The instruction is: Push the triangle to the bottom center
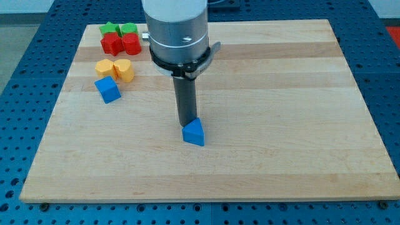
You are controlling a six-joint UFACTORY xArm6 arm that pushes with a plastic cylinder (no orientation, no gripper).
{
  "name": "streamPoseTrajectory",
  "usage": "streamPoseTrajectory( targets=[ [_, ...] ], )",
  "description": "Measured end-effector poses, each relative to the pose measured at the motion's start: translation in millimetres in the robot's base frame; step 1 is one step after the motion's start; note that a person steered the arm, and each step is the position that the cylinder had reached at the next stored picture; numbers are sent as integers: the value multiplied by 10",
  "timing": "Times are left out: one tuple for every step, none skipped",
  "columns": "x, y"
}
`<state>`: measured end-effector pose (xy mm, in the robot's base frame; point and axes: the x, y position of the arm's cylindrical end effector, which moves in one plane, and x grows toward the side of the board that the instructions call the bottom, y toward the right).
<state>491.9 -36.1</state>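
A blue triangle block (194, 133) lies on the wooden board (281, 125), a little left of the middle and below it. My tip (185, 124) stands right against the triangle's upper left side, touching it or nearly so. The dark rod rises from there to the silver arm body (177, 28) at the view's top.
At the board's upper left are a green star (109, 29), a green block (127, 29), two red blocks (112, 44) (131, 44), two yellow blocks (104, 67) (125, 70) and a blue cube (107, 90). A blue pegboard (25, 94) surrounds the board.
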Motion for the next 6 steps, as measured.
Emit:
streamPoseTrajectory(
  targets=[
    [231, 93],
    [431, 198],
    [503, 228],
    [503, 228],
    [503, 272],
    [503, 399]
  ],
)
